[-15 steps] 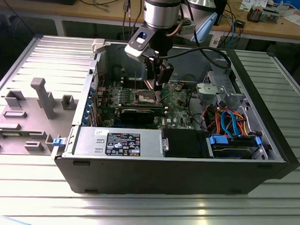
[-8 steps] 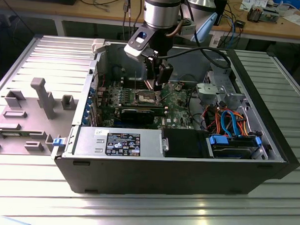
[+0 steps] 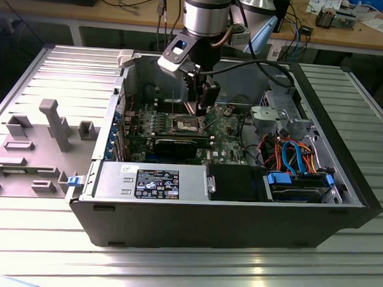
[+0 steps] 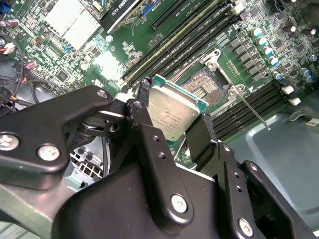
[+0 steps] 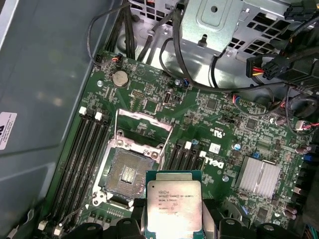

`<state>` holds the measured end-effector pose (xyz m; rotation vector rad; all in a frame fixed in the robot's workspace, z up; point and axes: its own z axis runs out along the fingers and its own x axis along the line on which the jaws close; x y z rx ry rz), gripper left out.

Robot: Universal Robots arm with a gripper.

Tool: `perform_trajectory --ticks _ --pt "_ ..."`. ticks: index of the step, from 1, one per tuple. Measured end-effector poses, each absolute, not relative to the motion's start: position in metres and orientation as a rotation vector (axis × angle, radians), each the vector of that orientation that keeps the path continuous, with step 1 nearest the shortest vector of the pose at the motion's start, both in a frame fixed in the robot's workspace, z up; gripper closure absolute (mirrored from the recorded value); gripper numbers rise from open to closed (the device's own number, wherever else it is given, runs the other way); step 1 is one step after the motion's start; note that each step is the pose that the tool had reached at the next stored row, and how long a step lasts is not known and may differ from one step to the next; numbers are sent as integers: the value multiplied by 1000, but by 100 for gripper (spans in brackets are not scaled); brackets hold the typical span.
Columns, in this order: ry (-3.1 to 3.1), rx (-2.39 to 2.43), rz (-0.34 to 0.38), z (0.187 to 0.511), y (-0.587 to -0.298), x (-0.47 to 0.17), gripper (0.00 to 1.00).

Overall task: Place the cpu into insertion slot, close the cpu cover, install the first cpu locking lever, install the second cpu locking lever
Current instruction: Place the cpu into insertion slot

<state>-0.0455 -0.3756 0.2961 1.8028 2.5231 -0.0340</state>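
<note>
The cpu (image 5: 174,206) is clamped by its opposite edges between the two black fingers (image 4: 143,132) of the gripper (image 4: 172,122), silvery face up, in both wrist views. Just past the fingertips is the insertion slot (image 5: 127,174), uncovered, with the chip not seated in it. The cpu cover (image 5: 139,144) stands raised on the slot's far side. Memory slots (image 5: 79,149) flank it on the green motherboard (image 5: 209,124). Around the gripper rise the open computer case (image 3: 176,225), a drive cage (image 3: 277,112) and coloured cables (image 3: 292,153). The case rests on a ribbed metal table (image 3: 237,271), with workbenches (image 3: 89,14) beyond.

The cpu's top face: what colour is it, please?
The cpu is silvery grey, clearest in the first wrist view.
</note>
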Motion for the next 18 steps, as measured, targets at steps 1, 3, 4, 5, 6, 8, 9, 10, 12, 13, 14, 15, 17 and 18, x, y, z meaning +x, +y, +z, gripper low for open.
perform_trajectory --ticks 1,3,4,5,6,8,9,10,12,13,14,15,17,18 --pt "2521 1806 -34 296 -376 -46 46" --pt "2516 1813 -35 296 -376 -46 46" --pt "2514 1815 -35 296 -376 -46 46" --pt "2510 1820 -35 296 -376 -46 46" --pt "2507 1825 -36 296 -376 -46 46" --pt "2503 1830 -36 296 -376 -46 46" --pt "2500 1834 -37 296 -376 -46 46" --pt "2498 1836 -37 296 -376 -46 46" --pt "2494 1842 -37 296 -376 -46 46" --pt "2492 1844 -38 296 -376 -46 46" --pt "2490 1846 -38 296 -376 -46 46" --pt "2488 1849 -38 296 -376 -46 46" --pt "2483 1856 -39 296 -376 -46 46" --pt "2480 1860 -39 296 -376 -46 46"
